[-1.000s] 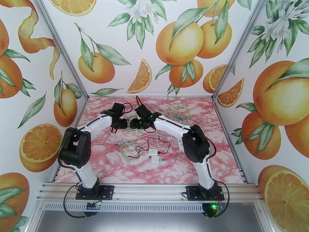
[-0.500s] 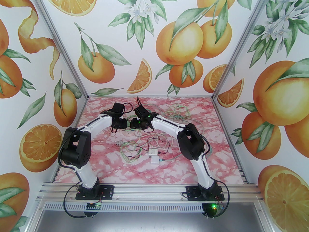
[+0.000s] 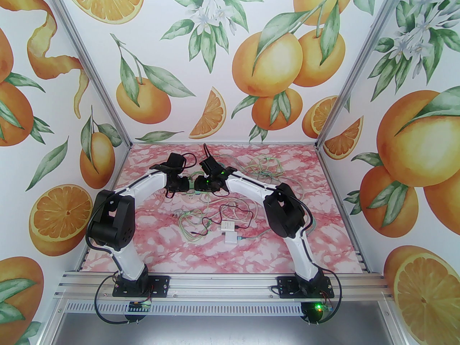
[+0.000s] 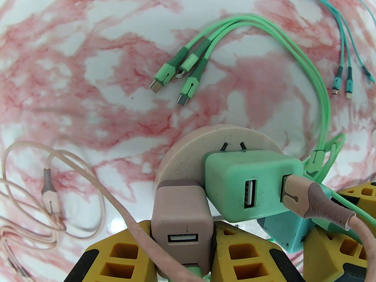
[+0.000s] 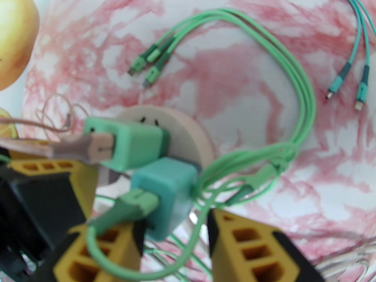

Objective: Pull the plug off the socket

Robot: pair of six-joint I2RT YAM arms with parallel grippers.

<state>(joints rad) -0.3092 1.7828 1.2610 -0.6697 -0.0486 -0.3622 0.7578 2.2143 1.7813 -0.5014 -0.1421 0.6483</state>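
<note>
A round pale pink socket (image 4: 188, 154) lies on the marbled table with three plugs in it. My left gripper (image 4: 182, 227) is shut on the dusty pink plug (image 4: 182, 213), one yellow finger (image 4: 117, 254) pressed to each side. A light green plug (image 4: 235, 184) with a pink cable sits beside it. Behind that is a teal plug (image 5: 164, 192) carrying a green cable. My right gripper (image 5: 174, 219) is open and straddles the teal plug, touching it on one side with a gap on the other. In the top view both grippers meet over the socket (image 3: 192, 197).
A green three-headed cable (image 4: 182, 72) loops past the socket's far side, with teal cable ends (image 4: 340, 81) to the right. A pink cable (image 4: 50, 184) coils on the left. Two white adapters (image 3: 230, 231) lie nearer the bases, and a cable tangle (image 3: 266, 169) sits back right.
The right arm has shifted slightly left over the socket, mostly in the first half second. The left arm has stayed put on its plug.
</note>
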